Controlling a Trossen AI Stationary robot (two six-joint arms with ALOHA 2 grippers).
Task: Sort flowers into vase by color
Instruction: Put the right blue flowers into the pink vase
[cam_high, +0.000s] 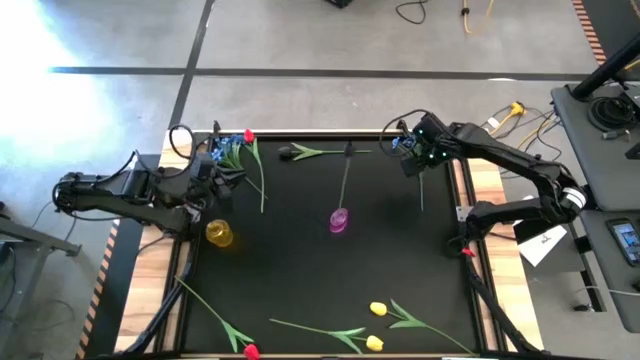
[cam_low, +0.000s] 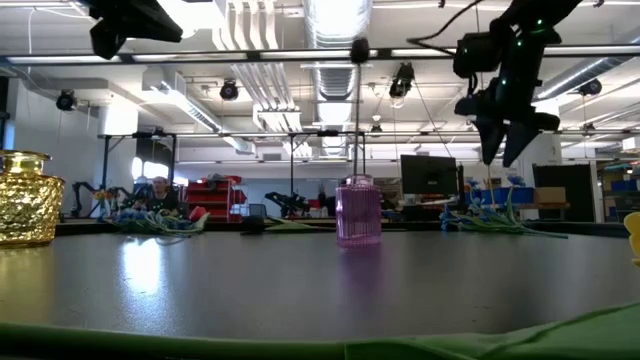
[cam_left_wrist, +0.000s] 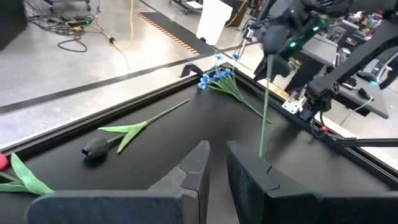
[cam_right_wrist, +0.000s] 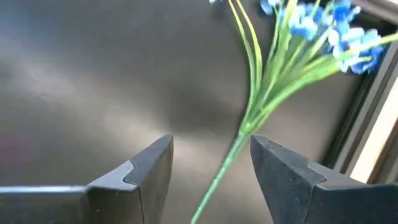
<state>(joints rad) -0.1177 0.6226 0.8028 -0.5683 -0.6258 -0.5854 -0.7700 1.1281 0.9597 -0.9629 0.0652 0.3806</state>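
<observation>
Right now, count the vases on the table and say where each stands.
2. A gold vase stands near the left arm, by the table's left edge. A pink vase stands near the table's centre, with one stem in it.

The table (cam_high: 300, 260) has a smooth, dark top with a soft sheen that mirrors the ceiling lights, edged by pale bare wood. The pink vase (cam_low: 358, 211) looks like ribbed, see-through glass; the gold vase (cam_low: 24, 198) is shiny and dimpled. The right hand (cam_right_wrist: 211, 165) has matt dark plastic fingers (cam_right_wrist: 147, 168)
</observation>
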